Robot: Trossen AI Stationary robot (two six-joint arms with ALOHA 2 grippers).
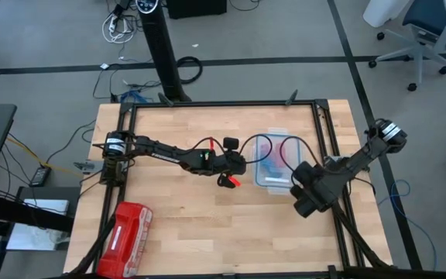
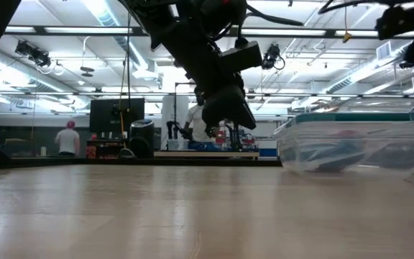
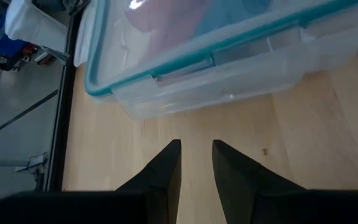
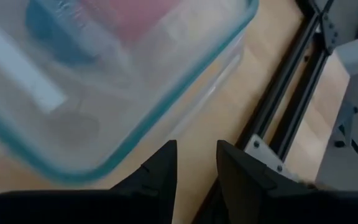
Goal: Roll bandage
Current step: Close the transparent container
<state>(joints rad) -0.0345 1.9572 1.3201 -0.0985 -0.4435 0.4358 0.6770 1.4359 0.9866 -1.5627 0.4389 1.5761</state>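
Note:
A clear plastic box [image 1: 272, 163] with a teal-rimmed lid stands on the table right of centre. It also shows in the low view [image 2: 351, 144]. Through the lid I see the blue bandage [image 4: 55, 31] and a red-pink roll [image 4: 135, 12] inside. My left gripper [image 3: 196, 155] is part open and empty. It hovers above the table just left of the box [image 3: 229, 68], pointing at it. My right gripper [image 4: 196, 155] is part open and empty, above the box's near right corner [image 4: 166, 93].
A red zip pouch [image 1: 126, 229] lies at the table's near left corner. A black frame rail [image 1: 339, 209] runs along the table's right edge, close to my right arm. Bare wood lies between the pouch and the box. A person [image 2: 67, 140] stands far off in the room.

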